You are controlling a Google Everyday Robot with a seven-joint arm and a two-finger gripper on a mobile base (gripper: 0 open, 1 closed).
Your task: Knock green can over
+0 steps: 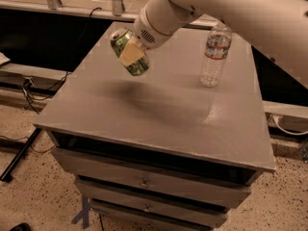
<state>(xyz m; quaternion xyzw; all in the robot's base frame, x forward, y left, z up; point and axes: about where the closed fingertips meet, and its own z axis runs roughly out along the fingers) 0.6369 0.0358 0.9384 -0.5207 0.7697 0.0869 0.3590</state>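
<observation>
Green can (138,67) tilted, lifted off bench (159,119), above back-left part, clamped in claw (131,55). I judge risks: dropped here, can rolls off left edge; arm swing clips bottle (215,54) near back-right corner.

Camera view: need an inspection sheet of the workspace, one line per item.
Surface: grey table; shadow on it below the can.
Job's things: can lifted off the table, tilted, silver top toward the upper left; not knocked over on the table yet.
Clutter: bottle upright at the back right, apart from the can.
Grippers: gripper over the back left of the table, jaws closed on the can.
Cables: dark cables on the floor at left; a light cable at right.
Surroundings: drawers under the top, speckled floor, dark gap and a rail behind.
</observation>
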